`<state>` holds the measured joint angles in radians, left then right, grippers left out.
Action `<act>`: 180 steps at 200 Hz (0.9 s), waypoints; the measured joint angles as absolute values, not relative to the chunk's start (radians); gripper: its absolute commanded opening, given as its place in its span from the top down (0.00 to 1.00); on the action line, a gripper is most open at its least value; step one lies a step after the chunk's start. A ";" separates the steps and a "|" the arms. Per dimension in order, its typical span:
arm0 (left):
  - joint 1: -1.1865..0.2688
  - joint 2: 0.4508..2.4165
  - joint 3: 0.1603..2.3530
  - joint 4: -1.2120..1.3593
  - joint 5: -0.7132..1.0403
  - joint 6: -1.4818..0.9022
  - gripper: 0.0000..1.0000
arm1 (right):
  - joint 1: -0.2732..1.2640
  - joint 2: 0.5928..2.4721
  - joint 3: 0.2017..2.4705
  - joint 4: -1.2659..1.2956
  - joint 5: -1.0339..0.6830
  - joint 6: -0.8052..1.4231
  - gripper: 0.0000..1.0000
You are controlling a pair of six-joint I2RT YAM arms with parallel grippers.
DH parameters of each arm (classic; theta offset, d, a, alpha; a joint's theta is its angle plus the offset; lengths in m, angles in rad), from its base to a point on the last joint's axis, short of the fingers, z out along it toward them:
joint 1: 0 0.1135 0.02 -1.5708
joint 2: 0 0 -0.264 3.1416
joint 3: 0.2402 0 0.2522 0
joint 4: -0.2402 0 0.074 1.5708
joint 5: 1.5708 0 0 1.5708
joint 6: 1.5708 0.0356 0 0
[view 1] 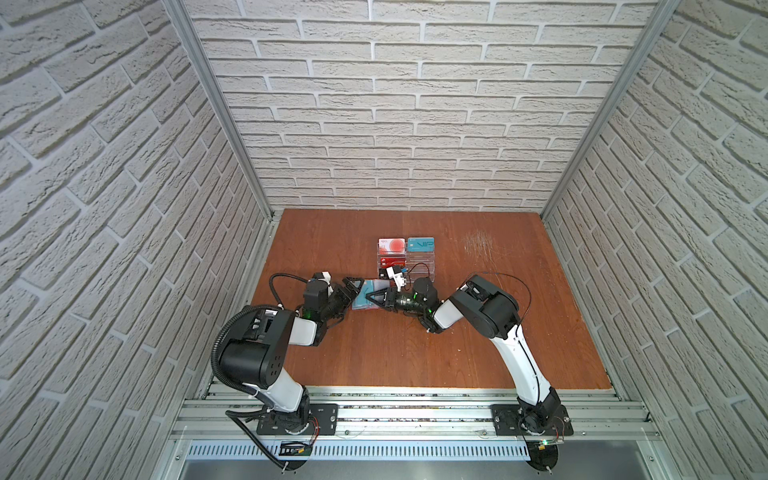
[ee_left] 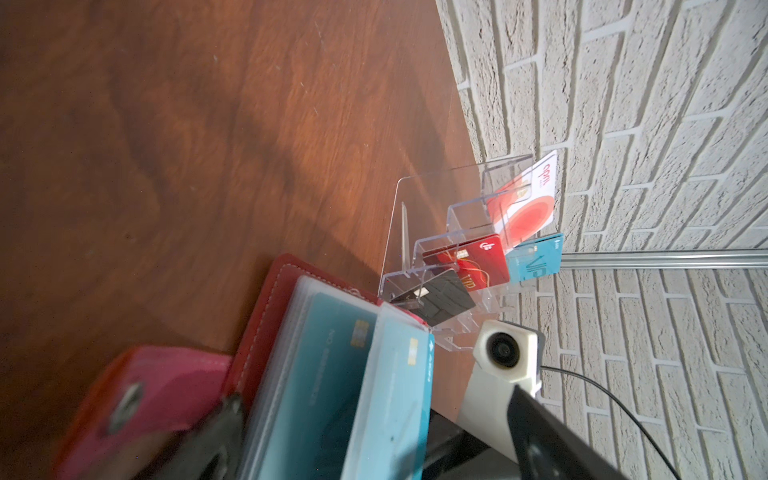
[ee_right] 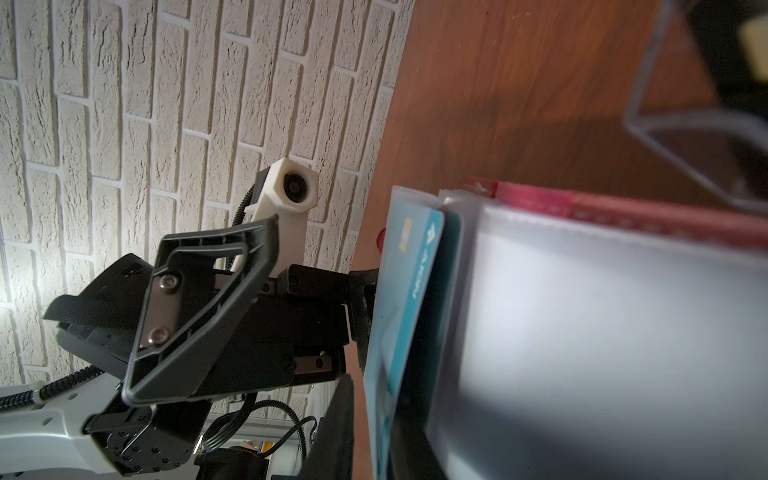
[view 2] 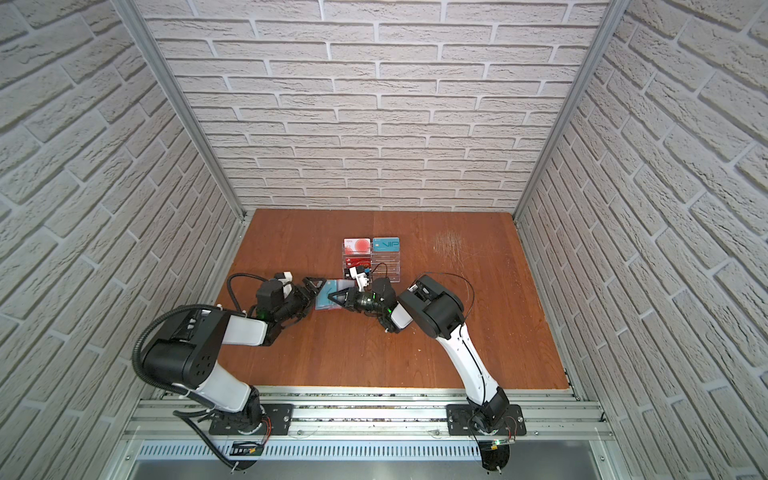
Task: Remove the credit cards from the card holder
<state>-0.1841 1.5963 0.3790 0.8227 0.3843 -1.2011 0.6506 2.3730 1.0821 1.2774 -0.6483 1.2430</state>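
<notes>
The red card holder [view 1: 360, 304] lies open on the table with its clear sleeve pages up, just in front of the acrylic stand. A teal card [ee_left: 328, 357] rests in a flat page. A paler teal card [ee_right: 415, 266] sits in a page raised on edge. My right gripper [ee_right: 376, 415] has one finger on each side of that raised page, nearly closed, and a thin strip of table shows beside one finger. In both top views it reaches in from the right [view 1: 369, 298] [view 2: 330, 297]. My left gripper [ee_left: 374, 395] [view 1: 353, 293] stands wide open across the holder's left side, by its red snap tab [ee_left: 137, 399].
The clear acrylic tiered stand [view 1: 405, 259] stands right behind the holder with several cards in it, among them a red-and-white card [view 1: 390, 245] and a teal VIP card [view 1: 420, 244]. Brick walls close in the wooden table [view 1: 478, 340] on three sides.
</notes>
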 measured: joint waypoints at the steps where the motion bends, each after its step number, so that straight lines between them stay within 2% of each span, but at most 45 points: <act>1: -0.184 1.596 0.379 0.823 0.385 -1.201 0.02 | 0.651 2.373 1.082 1.277 -0.648 1.243 0.84; 180: -0.183 1.603 0.379 0.833 0.388 -1.201 0.02 | 0.632 2.373 1.058 1.324 -0.649 1.262 0.83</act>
